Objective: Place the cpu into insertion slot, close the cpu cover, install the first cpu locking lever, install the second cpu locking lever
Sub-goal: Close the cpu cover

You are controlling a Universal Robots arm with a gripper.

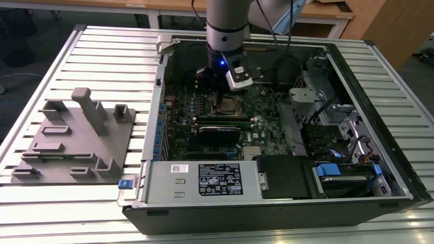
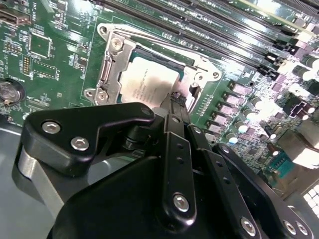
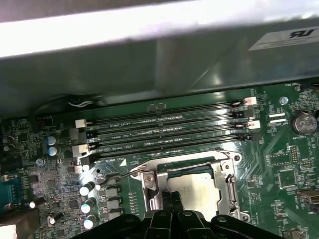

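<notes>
Black claw [image 2: 175, 98], pinched shut on nothing, hovers by the dull silver-grey square cpu [image 2: 147, 82]; a sideways slip could scratch it.

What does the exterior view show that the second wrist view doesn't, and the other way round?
Exterior view: the whole open computer case, the grey tray beside it on the exterior view's left, and the labelled box. Second wrist view: a round battery and shiny screws beside the cpu, close up. Both: the green board, the cpu, and the gripper at the cpu's edge.
</notes>
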